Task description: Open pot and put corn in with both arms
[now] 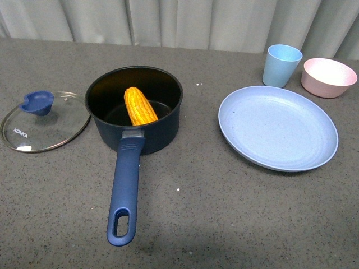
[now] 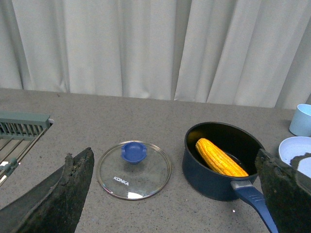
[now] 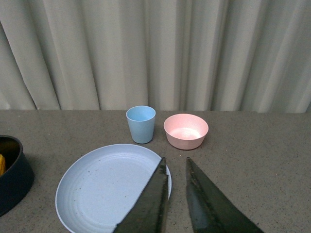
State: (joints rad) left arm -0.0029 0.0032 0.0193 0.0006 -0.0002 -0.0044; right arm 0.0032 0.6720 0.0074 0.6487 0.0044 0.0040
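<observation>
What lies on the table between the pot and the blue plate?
Nothing: the front view shows only bare grey table between the pot, which holds the corn, and the blue plate.

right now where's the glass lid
In the front view the glass lid lies flat on the table at the far left, knob up, just left of the open pot that holds the corn.

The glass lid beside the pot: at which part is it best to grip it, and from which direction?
Grip the blue knob in the middle of the glass lid, coming from straight above. The lid lies flat on the table left of the pot, so its thin rim gives little hold, while the knob stands up.
</observation>
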